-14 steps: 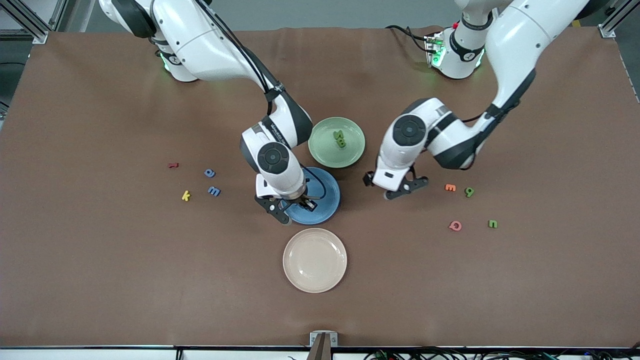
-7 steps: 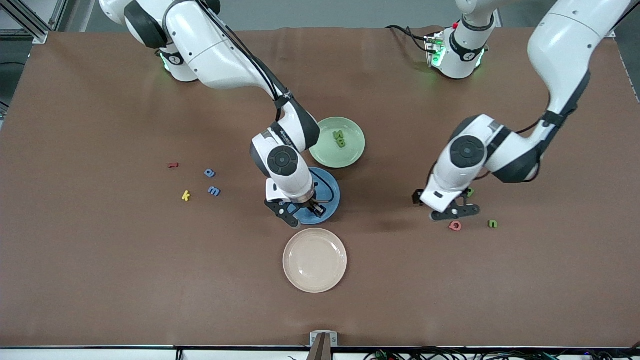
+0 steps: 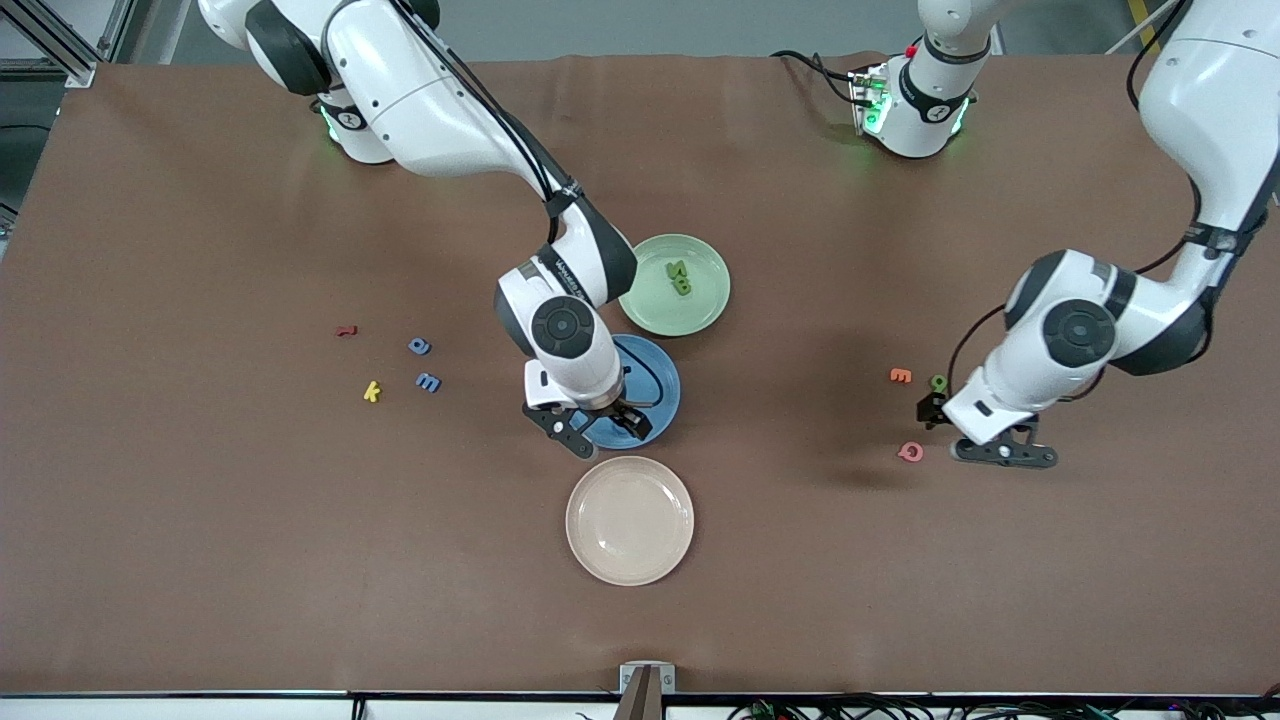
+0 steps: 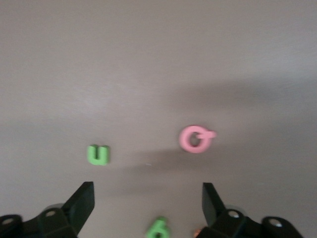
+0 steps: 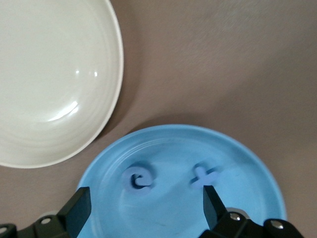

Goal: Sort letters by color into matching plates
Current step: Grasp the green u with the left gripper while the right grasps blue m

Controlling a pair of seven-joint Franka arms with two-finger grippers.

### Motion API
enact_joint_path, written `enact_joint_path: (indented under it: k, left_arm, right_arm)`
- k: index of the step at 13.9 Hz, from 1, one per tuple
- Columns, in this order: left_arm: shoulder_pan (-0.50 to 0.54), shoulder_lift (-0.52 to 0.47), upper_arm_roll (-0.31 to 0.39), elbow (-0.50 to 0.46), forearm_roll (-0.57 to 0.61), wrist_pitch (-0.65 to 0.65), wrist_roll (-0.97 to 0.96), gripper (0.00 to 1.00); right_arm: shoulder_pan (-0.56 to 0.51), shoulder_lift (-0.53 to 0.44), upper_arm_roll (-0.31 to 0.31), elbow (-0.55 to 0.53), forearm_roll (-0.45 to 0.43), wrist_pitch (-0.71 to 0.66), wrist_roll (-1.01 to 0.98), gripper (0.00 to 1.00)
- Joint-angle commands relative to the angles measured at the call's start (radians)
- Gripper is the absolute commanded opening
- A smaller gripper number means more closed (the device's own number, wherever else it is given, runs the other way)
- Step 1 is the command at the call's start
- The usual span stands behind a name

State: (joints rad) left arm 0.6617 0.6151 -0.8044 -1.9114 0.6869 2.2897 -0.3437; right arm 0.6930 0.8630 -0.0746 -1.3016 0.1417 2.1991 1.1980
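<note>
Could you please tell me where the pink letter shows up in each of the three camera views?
Front view: the pink letter lies on the table, beside the left gripper.
Left wrist view: the same letter, ahead of the open fingers.
Right wrist view: not in it.
Shared landmark: the green letter close by.

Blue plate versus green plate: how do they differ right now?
The blue plate holds two blue letters and sits under the open right gripper; the green plate, farther from the front camera, holds two green letters with no gripper over it. Both are round, shallow and equal in size.
</note>
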Motion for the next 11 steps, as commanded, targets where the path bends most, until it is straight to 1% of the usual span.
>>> enact_joint_path:
  k: [1, 2, 4, 5, 8, 10, 11]
  left_arm:
    - [0.048, 0.035, -0.006, 0.003, 0.043, 0.031, 0.106, 0.82]
    - [0.059, 0.049, 0.014, 0.003, 0.081, 0.052, 0.153, 0.73]
    - [0.059, 0.069, 0.053, 0.003, 0.092, 0.1, 0.178, 0.72]
    - [0.059, 0.08, 0.069, 0.005, 0.092, 0.115, 0.183, 0.7]
    - [0.059, 0.1, 0.079, 0.008, 0.091, 0.12, 0.184, 0.64]
    - [0.064, 0.113, 0.083, 0.014, 0.085, 0.12, 0.172, 0.62]
    - [0.064, 0.12, 0.083, 0.021, 0.08, 0.12, 0.169, 0.61]
  right_arm:
    - [-0.049, -0.054, 0.004, -0.008, 0.002, -0.131, -0.134, 1.0]
    - [-0.065, -0.077, -0.004, -0.03, 0.001, -0.154, -0.182, 1.0]
    - [-0.095, -0.174, -0.01, -0.167, -0.004, -0.118, -0.273, 1.0]
    - [-0.116, -0.233, -0.011, -0.256, -0.007, -0.09, -0.306, 1.0]
    - [-0.199, -0.39, -0.013, -0.511, -0.043, 0.013, -0.415, 0.99]
    - [-0.245, -0.453, -0.013, -0.646, -0.044, 0.107, -0.478, 0.99]
    - [-0.259, -0.469, -0.013, -0.704, -0.045, 0.155, -0.492, 0.99]
